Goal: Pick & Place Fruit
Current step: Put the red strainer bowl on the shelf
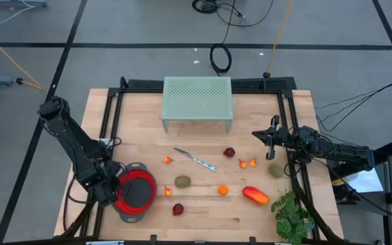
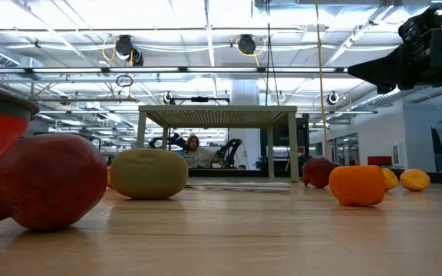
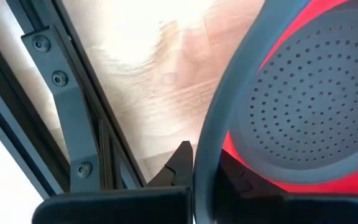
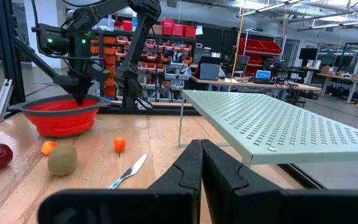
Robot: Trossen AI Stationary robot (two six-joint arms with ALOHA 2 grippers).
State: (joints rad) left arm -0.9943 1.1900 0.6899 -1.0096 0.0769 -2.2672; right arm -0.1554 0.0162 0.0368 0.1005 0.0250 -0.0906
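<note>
Wooden table (image 1: 203,204) — left hand (image 1: 112,192) pinching the colander (image 1: 138,194) rim (grey); right hand (image 1: 272,136) pressed together, hovering.

Toy fruit (image 1: 255,195) scattered loose across the wooden bench (image 1: 141,146), tiny orange pieces, dark red rounds, olive-brown ovals, one longer red-orange piece

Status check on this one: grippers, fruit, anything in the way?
Left gripper shut on red colander rim. Right gripper shut, empty, parked at right edge. Fruit all loose on table, none in colander. Knife lies among it.
</note>
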